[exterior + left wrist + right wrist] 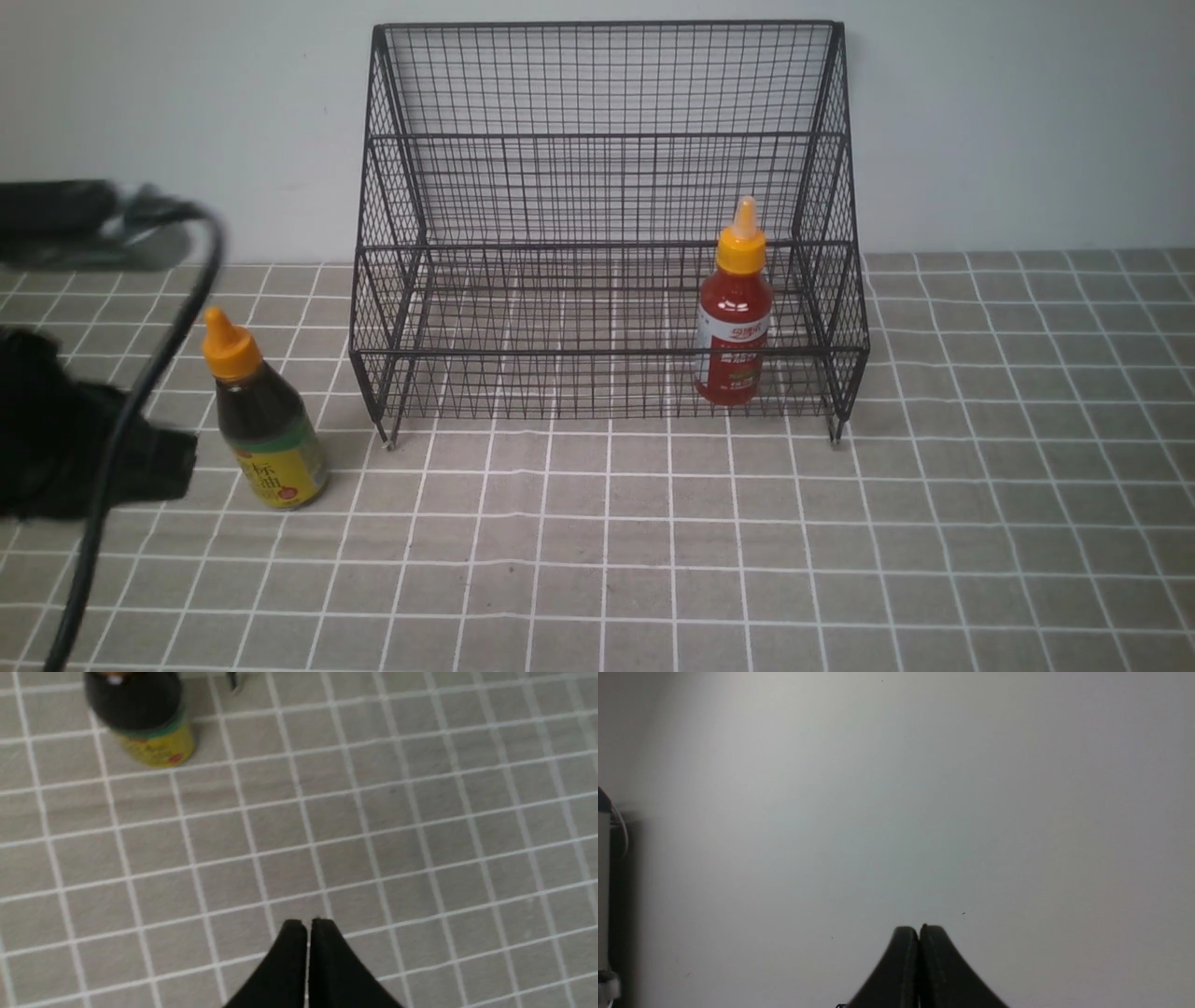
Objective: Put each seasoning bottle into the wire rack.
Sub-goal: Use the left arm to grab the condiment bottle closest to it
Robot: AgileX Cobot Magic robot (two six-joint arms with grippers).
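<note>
On the grey checked worktop point(840, 560), front view: wire rack point(607, 187) is set against the wall point(1027, 121). Red bottle point(735, 317) is seen upright inside the rack's lowest tier, toward its right side. Dark bottle point(266, 420) is seen upright outside the rack, off its left front corner and apart from it. Left arm point(65, 448) is recorded as a blurred black mass at the left edge, high and left of the dark bottle, with a cable point(177, 308) looped across it. The right arm is not shown.

Left wrist view: left hand point(308, 926) is held above the worktop point(373, 812) with fingertips pressed together and nothing between them. The dark bottle point(140, 723) is seen well ahead of it and off to one side of its line. A rack foot point(232, 683) is caught beyond the bottle.

Right wrist view: right hand point(919, 933) is likewise closed and empty, aimed at a bare wall point(924, 788). No task item is shown.

Hazards, as judged: one bottle is left to be placed. Should the left hand be advanced without being opened, the tall narrow bottle would likely be tipped or shoved against the rack. A grip taken high could let it swing, and a lift kept too low could catch its base on the rack's front wire
</note>
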